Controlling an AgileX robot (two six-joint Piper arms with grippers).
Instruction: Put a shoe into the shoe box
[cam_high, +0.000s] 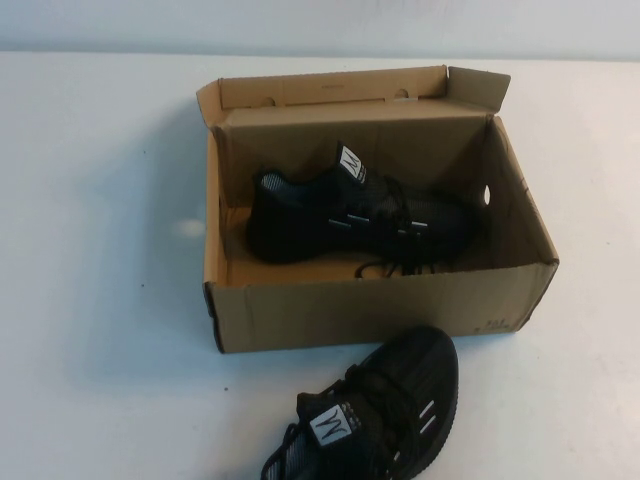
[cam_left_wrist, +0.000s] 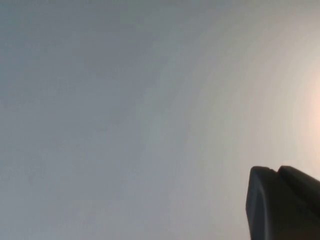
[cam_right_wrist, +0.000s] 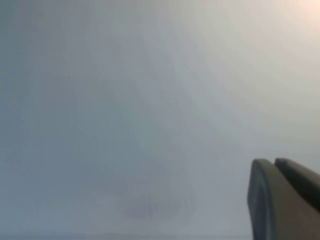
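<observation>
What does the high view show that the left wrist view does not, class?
Only the high view shows the shoe box, one shoe inside it and a second shoe on the table in front of it. Only the left wrist view shows the left end effector, over bare surface. Only the high view shows the white table. The right end effector appears in neither.

Shoe (cam_high: 345, 215) lies in box (cam_high: 370, 310) mid-table (cam_high: 100, 250) — second shoe (cam_high: 375, 420) just in front, right of centre, near edge.
</observation>
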